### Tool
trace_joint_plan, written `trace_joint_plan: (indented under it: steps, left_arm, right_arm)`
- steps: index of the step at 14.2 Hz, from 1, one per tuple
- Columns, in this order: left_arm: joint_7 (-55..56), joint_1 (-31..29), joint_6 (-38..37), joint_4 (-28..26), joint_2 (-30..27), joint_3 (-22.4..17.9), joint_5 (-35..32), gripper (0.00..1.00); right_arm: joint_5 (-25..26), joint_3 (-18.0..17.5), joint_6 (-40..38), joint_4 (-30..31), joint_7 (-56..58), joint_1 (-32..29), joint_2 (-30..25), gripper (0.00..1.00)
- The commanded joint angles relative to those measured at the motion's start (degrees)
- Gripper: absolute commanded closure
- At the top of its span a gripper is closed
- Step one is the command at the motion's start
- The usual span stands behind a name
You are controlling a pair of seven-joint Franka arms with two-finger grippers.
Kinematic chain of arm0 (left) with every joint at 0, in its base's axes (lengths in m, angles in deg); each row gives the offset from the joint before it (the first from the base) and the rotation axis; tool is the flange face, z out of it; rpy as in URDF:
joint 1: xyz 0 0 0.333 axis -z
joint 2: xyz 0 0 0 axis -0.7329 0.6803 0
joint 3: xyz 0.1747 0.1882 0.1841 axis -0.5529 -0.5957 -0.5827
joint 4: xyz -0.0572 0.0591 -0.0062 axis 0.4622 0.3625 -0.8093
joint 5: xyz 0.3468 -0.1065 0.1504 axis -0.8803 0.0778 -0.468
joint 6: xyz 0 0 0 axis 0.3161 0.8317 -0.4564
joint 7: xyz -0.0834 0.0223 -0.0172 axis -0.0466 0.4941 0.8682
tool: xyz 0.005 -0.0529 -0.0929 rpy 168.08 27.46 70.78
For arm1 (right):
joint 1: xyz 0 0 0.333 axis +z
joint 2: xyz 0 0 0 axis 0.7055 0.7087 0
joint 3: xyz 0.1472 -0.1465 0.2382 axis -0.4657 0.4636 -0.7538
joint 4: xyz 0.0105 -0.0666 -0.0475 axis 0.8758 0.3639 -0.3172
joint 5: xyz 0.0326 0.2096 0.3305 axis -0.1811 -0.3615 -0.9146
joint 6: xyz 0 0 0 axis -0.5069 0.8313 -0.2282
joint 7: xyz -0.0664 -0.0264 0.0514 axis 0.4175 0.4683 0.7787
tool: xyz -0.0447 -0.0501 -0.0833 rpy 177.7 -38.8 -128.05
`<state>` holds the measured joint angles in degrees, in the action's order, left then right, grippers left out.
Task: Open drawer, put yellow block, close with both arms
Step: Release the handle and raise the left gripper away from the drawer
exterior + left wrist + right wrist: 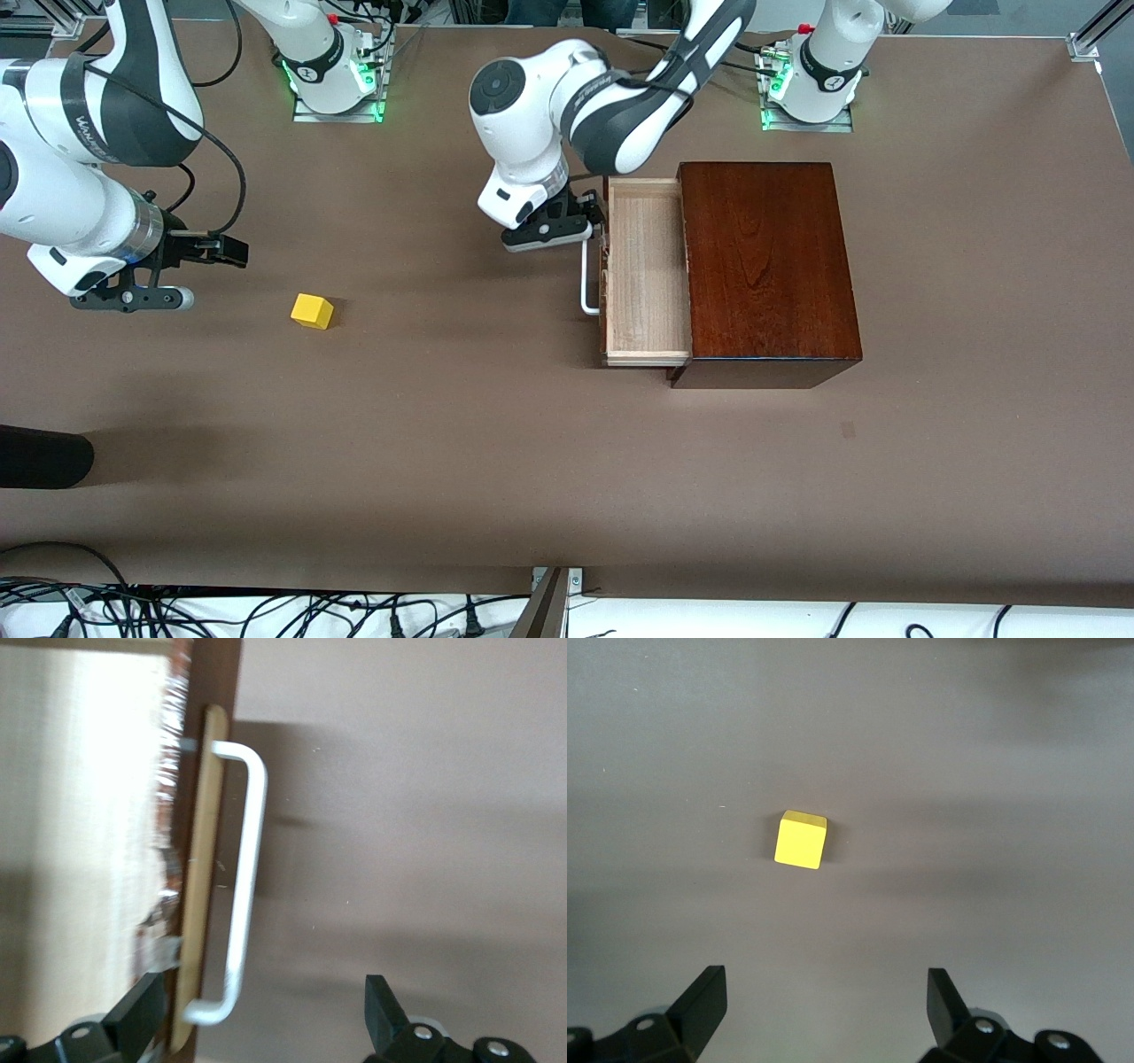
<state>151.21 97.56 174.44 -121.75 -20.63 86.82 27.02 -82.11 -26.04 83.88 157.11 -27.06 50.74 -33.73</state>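
I see the pale light-wood drawer (647, 270) already pulled out of the glossy reddish-brown wooden box (766, 266), toward the right arm's end of the table, so I judge it stands ready to receive the cube. My left gripper (567, 232) hangs just above the white U-shaped bar handle (239, 895), fingers spread and holding nothing. My right gripper (173, 276) hovers near the small bright yellow block (801, 840), also spread, looking ready for the pick. The block is a clean, sharp-edged cube and sits on the brown table (496, 461), well apart from the drawer.
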Motion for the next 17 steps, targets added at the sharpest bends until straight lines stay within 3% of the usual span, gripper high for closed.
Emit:
trace_joint_plan:
  steps: [1, 4, 6, 11, 17]
  left_arm:
    - [0.1, -4.9, -5.2, -0.7, -6.3, 4.0, 1.3, 0.0]
    - [0.1, -15.1, -8.7, -2.0, -12.1, 9.8, 1.3, 0.0]
    - [-0.9, -19.8, -11.1, -2.4, -15.1, 11.3, 1.3, 0.0]
    - [-16.7, -31.4, -17.1, -4.9, -23.0, 11.7, 5.3, 0.0]
    - [-38.9, -43.8, -19.7, -9.0, -30.1, 9.7, 5.8, 0.0]
  right_arm:
    - [0.1, 0.1, -0.8, 0.1, 1.2, -0.2, -0.1, 0.0]
    - [0.2, 0.1, -1.0, 0.2, 1.2, -0.2, 0.0, 0.0]
    - [0.2, 0.1, -1.1, 0.3, 1.2, -0.2, 0.0, 0.0]
    - [-0.1, 0.0, 0.5, 1.2, 1.2, -0.2, 1.4, 0.0]
    - [-0.6, -0.3, 9.3, 5.8, 1.5, -0.2, 4.9, 0.0]
